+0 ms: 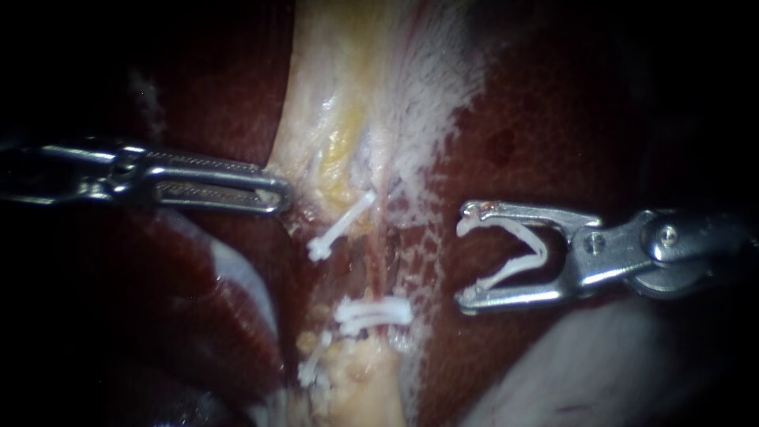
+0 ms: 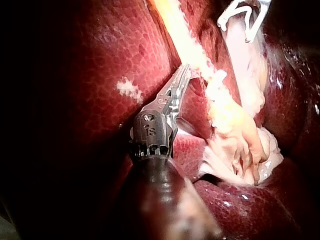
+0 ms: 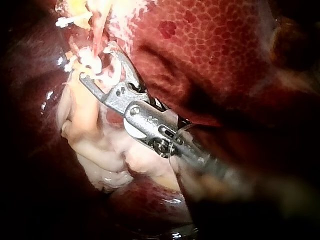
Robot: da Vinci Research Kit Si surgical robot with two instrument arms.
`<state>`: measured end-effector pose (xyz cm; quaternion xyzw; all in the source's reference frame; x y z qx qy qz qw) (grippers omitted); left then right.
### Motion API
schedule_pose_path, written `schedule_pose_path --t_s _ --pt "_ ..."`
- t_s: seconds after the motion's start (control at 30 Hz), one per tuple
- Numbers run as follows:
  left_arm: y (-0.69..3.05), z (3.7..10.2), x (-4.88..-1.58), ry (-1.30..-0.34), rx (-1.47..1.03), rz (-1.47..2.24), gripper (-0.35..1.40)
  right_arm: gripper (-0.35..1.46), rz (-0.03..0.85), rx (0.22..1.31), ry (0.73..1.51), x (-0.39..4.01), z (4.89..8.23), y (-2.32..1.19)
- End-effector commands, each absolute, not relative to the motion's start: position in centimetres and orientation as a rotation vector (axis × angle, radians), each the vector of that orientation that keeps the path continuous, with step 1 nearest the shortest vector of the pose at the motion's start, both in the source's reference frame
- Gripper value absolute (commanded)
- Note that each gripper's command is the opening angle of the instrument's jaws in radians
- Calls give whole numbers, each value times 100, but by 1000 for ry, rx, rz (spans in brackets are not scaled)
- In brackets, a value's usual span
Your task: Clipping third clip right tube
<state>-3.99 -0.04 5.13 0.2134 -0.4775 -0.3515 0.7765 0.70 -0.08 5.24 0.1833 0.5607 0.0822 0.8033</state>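
1. My right instrument [image 1: 465, 261]: enters from the right. Its jaws are spread wide and grasp an open clip [image 1: 540, 248], one white arm lying along each jaw and the hinge seated deep in the throat. The mouth faces the tube but stands apart from it, over the liver, touching nothing else.

2. Liver [image 1: 553, 142]: dark red and mottled. It fills the field on both sides of the pale strip.

3. Pale tissue [image 1: 348, 95]: a cream and yellow band running down the middle of the endoscope view, frayed white along its right edge.

4. My left instrument [image 1: 278, 198]: enters from the left. Its long ridged jaws are clenched on the left edge of the pale tissue, which flares toward the tips.

5. Tube [image 1: 384, 265]: thin and reddish. It runs down the lower part of the pale tissue, just left of the open clip. I cannot tell whether this is the right tube.

6. Lower clips [image 1: 373, 313]: white, lying side by side across the strip near the tube's lower end.

7. Slanted clip [image 1: 341, 224]: white, set obliquely across the strip above the lower clips, near my left instrument's tips.
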Motion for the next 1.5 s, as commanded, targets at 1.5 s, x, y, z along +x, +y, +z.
schedule_pose_path --t_s 1.5 --pt "2 403 -359 -1068 463 -767 -35 53 331 656 1154 179 599 -35"
